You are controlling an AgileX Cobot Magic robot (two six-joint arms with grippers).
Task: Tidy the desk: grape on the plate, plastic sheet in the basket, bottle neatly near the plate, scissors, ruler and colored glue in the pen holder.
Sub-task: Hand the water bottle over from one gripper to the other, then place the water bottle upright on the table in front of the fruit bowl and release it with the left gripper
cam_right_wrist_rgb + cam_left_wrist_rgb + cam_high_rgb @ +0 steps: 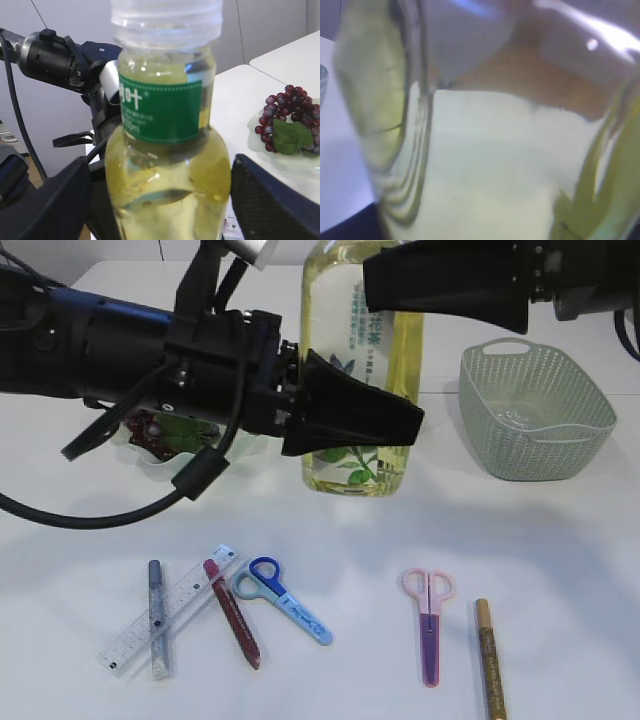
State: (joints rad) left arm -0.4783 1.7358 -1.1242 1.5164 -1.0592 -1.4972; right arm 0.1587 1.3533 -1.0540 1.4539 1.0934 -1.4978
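Currently, on the left of the white desk (560, 570), a bunch of dark red grapes with a green leaf (160, 430) lies on the clear glass plate (150, 458), mostly hidden behind the left arm. In front sit a clear plastic ruler (190, 602), a grey glitter glue pen (157, 625), a dark red glue pen (233, 615) and blue-handled scissors (283, 600). The left tool (385, 425) holds the tall clear plastic bottle of yellow liquid (362, 455) low on its body, one black jaw across the front; its wrist view is filled by the bottle wall. The bottle is upright, long axis vertical, base off the desk just right of the plate. The right tool (160, 200) stands open around the bottle's shoulder, its pads (270, 200) clear of the plastic on both sides. Judgement: the left arm has the bottle and is nearer the plate, so placement turns on it. Label: green neck band with white characters, not fully legible; body label has a leaf print and small unreadable text. Further right: pink scissors (430, 625), a gold glue pen (489, 660), and a pale green mesh basket (535, 410). No pen holder is in view.
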